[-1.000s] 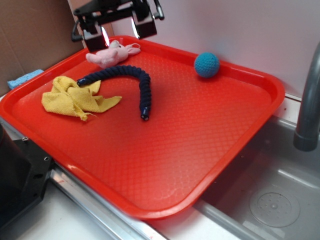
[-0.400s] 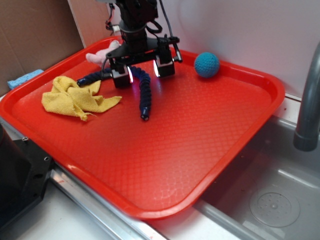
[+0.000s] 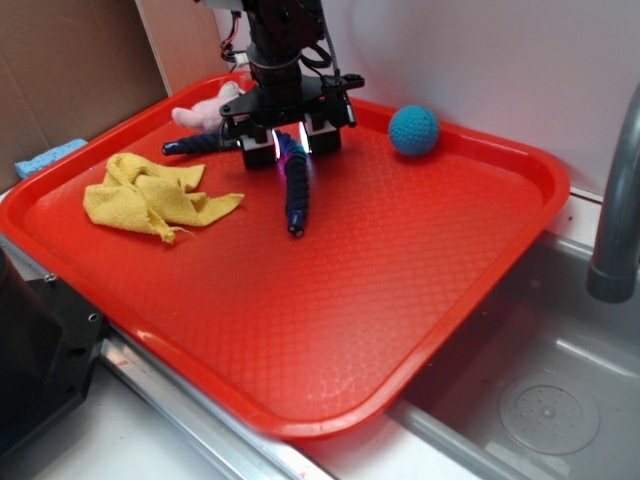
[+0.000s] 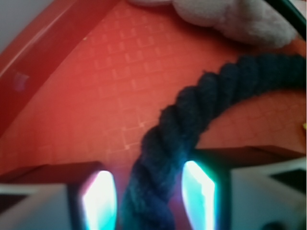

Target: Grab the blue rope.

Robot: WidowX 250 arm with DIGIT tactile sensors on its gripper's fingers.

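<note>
On a red tray [image 3: 420, 300] beside a steel sink [image 3: 540, 400], the gripper [image 3: 290, 150] straddles the blue rope [image 3: 294, 195]. Its jaws stand partly open, the rope's bend between them, not visibly clamped. A yellow cloth [image 3: 150, 200] lies off to one side, before a white wall [image 3: 480, 60].

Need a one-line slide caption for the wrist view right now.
Wrist view: blue rope running between the gripper fingers over the red tray.

Thick, dark navy braided blue rope [image 3: 293, 190], bent in an arch. Lies on the red tray [image 3: 400, 260], one end pointing toward the tray's middle.
</note>
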